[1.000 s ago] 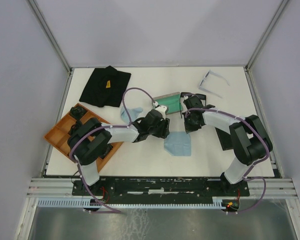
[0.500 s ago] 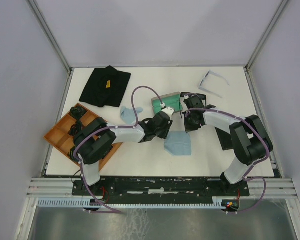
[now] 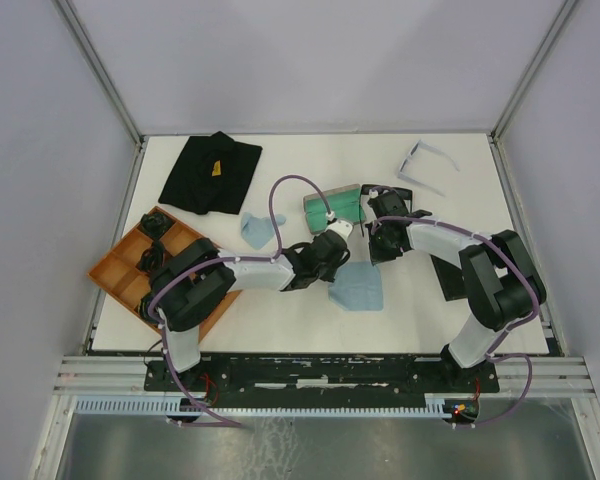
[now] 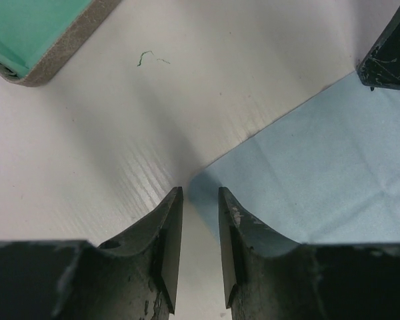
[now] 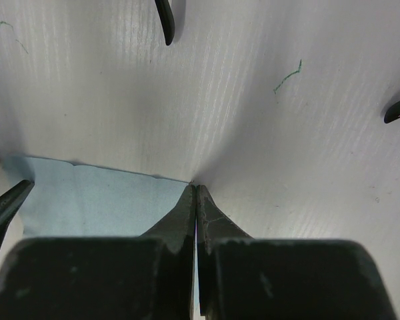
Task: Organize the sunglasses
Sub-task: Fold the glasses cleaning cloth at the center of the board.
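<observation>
The pale lavender-white sunglasses lie unfolded at the back right, far from both grippers. Thin black bits that look like parts of the black sunglasses show behind my right wrist, mostly hidden. Two black curved tips show in the right wrist view. My left gripper is narrowly open and empty, its tips at one corner of a light blue cloth. My right gripper is shut, tips down on the table at another corner of that cloth.
An open grey case with green lining lies just behind the grippers. A second blue cloth lies left of it. A black cloth is at the back left, an orange tray at the left, a black case under the right arm.
My left gripper has turned a little at the blue cloth's corner. The right arm has not moved.
</observation>
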Tool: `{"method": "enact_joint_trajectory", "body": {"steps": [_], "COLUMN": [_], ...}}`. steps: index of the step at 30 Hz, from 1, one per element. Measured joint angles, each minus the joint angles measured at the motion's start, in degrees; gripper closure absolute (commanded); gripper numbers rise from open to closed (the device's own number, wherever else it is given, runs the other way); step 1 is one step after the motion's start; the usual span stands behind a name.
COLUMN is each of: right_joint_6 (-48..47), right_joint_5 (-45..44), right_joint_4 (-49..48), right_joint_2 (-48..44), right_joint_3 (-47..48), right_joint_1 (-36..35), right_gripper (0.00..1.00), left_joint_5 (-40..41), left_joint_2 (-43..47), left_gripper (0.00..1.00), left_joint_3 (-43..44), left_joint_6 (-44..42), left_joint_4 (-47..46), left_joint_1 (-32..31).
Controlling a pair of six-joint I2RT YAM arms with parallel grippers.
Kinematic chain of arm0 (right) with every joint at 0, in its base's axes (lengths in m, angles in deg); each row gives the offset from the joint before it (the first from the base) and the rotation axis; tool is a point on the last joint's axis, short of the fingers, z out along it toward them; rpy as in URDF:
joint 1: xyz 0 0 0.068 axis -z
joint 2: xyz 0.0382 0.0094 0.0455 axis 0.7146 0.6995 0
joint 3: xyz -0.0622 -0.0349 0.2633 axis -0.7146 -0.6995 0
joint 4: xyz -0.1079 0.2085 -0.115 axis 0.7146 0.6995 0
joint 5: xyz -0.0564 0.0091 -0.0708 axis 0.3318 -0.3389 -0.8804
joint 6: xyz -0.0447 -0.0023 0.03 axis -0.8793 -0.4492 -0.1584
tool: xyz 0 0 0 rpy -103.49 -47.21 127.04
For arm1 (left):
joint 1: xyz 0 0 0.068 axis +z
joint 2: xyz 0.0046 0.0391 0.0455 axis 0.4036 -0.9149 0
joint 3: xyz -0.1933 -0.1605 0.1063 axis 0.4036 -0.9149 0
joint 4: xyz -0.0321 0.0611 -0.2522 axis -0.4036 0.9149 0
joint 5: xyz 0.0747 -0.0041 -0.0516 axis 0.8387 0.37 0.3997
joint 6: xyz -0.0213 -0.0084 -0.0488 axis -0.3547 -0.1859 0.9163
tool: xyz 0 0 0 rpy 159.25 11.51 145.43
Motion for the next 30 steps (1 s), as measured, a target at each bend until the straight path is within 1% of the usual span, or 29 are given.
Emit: {"method": "enact_joint_trajectory", "body": {"steps": [2,4,10,14,20,30], "right_joint_6": [0.0,0.0,0.0,0.2,0.2,-1.2], "right_joint_5": [0.0,0.0,0.0,0.3,1.6,2.4], "right_joint_4": [-0.1,-0.1,-0.2,-1.1,-4.0,-9.4], "right_joint_2": [0.0,0.0,-0.1,-0.6,-1.7,-5.0], "right_joint_3": [-0.1,-0.1,-0.2,-0.9,-2.8,-5.6], "right_joint_1": [0.0,0.0,0.0,0.0,0.3,0.3], "right_gripper": [1.0,1.0,1.0,1.0,1.0,1.0], "left_joint_5": [0.7,1.4,2.2,2.2,2.8,3.2], "left_joint_2": [-0.1,-0.2,-0.4,-0.4,-0.4,0.2], "left_gripper": [0.68,0.71,0.89,0.97,0.97,0.97], "left_joint_3": [0.0,0.0,0.0,-0.4,-0.5,-1.3], "left_joint_6": [0.0,0.0,-0.1,-0.1,-0.2,-3.3], "left_joint_4": [0.0,-0.1,-0.5,-1.3,-1.7,-3.1], "left_joint_1": [-0.3,-0.5,-0.7,-0.7,-0.8,-0.7]}}
